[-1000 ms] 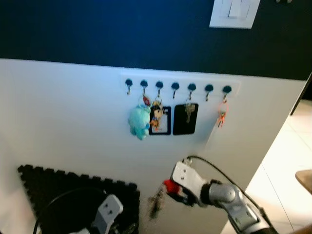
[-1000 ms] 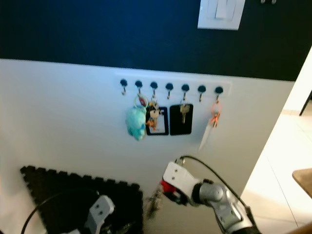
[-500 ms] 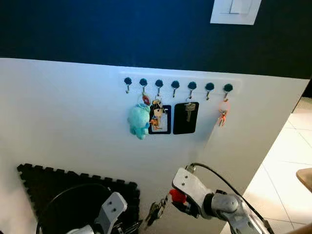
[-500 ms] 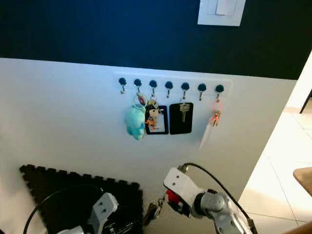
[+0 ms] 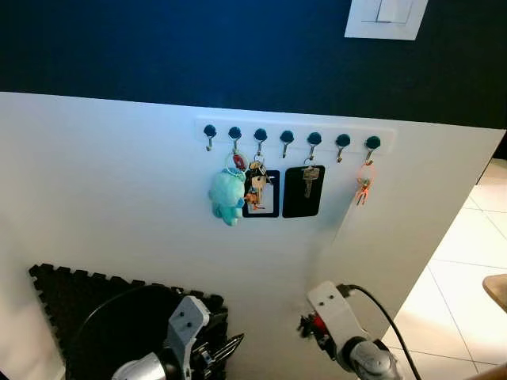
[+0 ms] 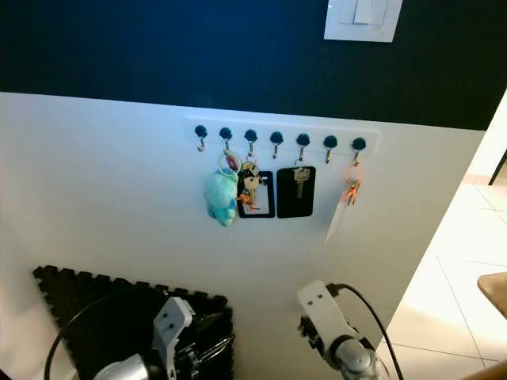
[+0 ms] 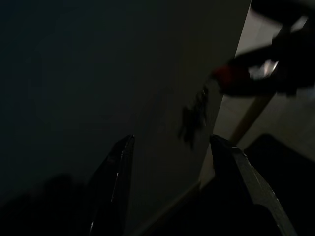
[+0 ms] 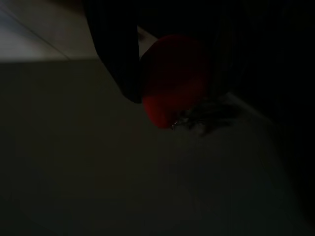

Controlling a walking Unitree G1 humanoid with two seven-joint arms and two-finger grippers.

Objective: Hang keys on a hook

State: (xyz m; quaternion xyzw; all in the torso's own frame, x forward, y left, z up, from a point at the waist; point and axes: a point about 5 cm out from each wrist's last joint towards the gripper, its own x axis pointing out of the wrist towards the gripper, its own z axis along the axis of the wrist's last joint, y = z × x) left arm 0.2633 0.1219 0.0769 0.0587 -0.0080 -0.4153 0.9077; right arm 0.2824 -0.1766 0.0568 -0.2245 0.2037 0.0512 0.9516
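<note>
Your right tool [image 5: 310,327] grips the red-tagged keys [image 8: 174,81] low below the hook rail [image 5: 289,136]; your left tool [image 7: 172,162] hangs open.

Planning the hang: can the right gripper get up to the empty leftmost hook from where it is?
Probably yes: right gripper, holding the red-tagged keys, sits low, though the blue plush and a card holder hang on the way to the leftmost hook.
</note>
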